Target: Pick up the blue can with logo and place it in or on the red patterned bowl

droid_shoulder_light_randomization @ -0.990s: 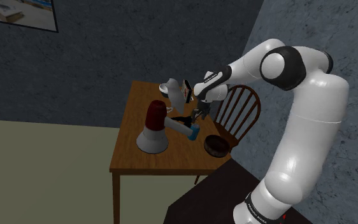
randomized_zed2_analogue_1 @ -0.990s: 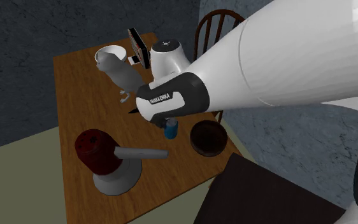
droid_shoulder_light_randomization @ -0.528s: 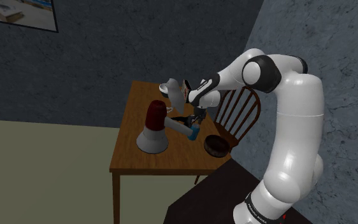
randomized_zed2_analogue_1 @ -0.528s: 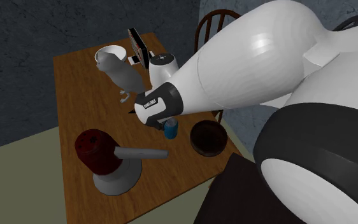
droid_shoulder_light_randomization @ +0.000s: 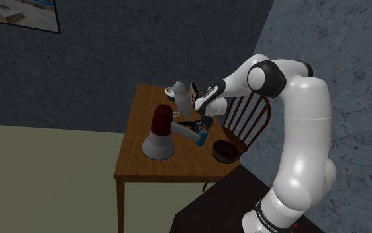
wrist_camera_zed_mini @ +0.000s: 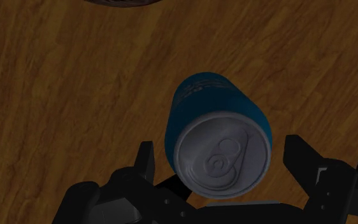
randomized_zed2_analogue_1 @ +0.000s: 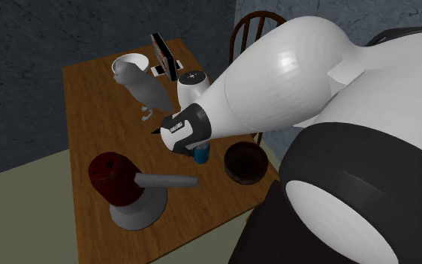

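Grasp step: fingers (wrist_camera_zed_mini: pixel 144 167) apart, straddling the upright blue can (wrist_camera_zed_mini: pixel 217 127), not yet clamped. Next call: squeeze, lift, swing to the dark bowl (droid_shoulder_light_randomization: pixel 224 151) at its four o'clock, shoulder view.

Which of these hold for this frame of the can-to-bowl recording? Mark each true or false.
1. The blue can stands upright on the wooden table. True.
2. The pincer is shut on the can. False: its fingers stand apart on either side of the can, not touching it.
3. The can sits inside the dark bowl. False: it stands on the table beside the bowl.
4. A wooden chair stands at the table. True.
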You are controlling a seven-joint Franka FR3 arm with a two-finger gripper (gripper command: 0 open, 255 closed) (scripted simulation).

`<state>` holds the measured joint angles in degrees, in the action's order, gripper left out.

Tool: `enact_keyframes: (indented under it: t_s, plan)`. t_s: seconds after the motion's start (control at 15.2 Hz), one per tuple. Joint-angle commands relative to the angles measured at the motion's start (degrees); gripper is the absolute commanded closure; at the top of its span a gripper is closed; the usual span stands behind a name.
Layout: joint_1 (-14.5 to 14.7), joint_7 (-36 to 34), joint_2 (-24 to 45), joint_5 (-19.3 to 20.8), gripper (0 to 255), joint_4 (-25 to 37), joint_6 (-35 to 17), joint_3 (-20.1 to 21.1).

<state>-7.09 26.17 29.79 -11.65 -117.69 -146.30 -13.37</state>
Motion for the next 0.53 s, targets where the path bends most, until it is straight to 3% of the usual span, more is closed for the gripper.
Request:
enact_keyframes:
  t_s: [0.0,0.2,0.26,0.46]
  plan:
    - [0.0,0.0,0.02,-0.01,0,-0.03,-0.06,0.01]
    - [0.0,0.0,0.01,-0.01,0,-0.02,-0.04,0.01]
    - [0.0,0.0,0.01,-0.01,255,-0.02,-0.04,0.01]
    - [0.0,0.0,0.0,-0.01,255,-0.02,-0.03,0.0]
